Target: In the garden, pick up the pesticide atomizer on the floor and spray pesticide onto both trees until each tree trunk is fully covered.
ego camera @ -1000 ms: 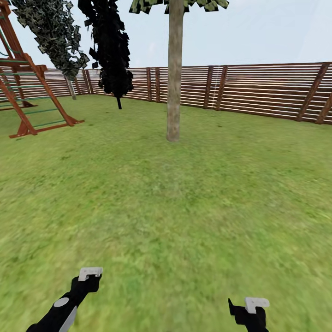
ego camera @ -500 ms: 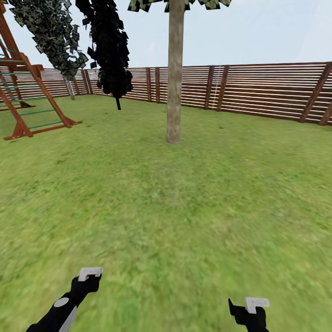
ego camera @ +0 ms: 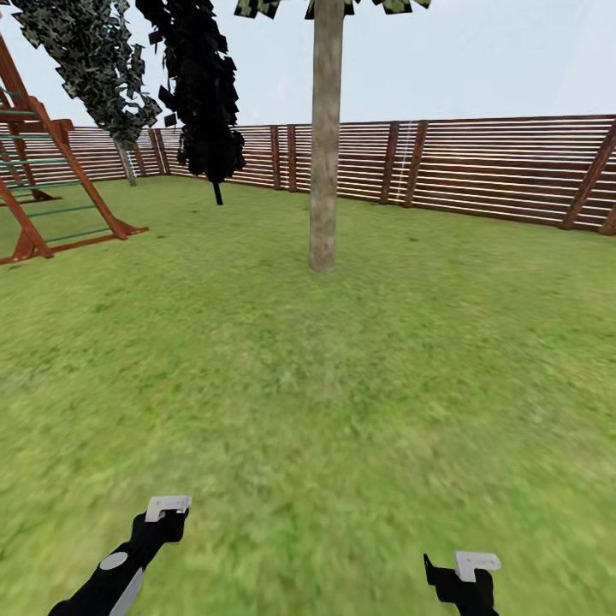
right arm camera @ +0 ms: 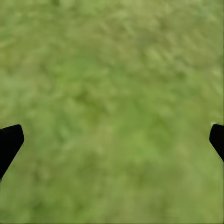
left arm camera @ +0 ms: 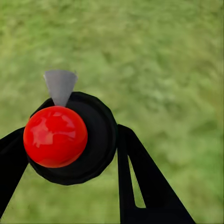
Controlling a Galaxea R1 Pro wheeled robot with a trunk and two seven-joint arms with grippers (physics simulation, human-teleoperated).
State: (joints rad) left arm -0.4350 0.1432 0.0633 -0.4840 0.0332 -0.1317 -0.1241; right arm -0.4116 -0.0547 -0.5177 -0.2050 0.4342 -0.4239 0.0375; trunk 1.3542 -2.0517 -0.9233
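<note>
My left gripper [left arm camera: 70,140] is clamped on the pesticide atomizer [left arm camera: 56,135]; my right gripper [right arm camera: 112,140] is spread wide above grass [right arm camera: 112,70]

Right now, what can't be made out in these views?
- Tree: the head view's top edge cuts off the crown.
- Climbing frame: the head view's left edge cuts it off.
- Left gripper: in the left wrist view a black-and-red round thing sits between its fingers. What it is, and whether it is gripped, is unclear.
- Right gripper: the right wrist view's edges cut off its fingers.
</note>
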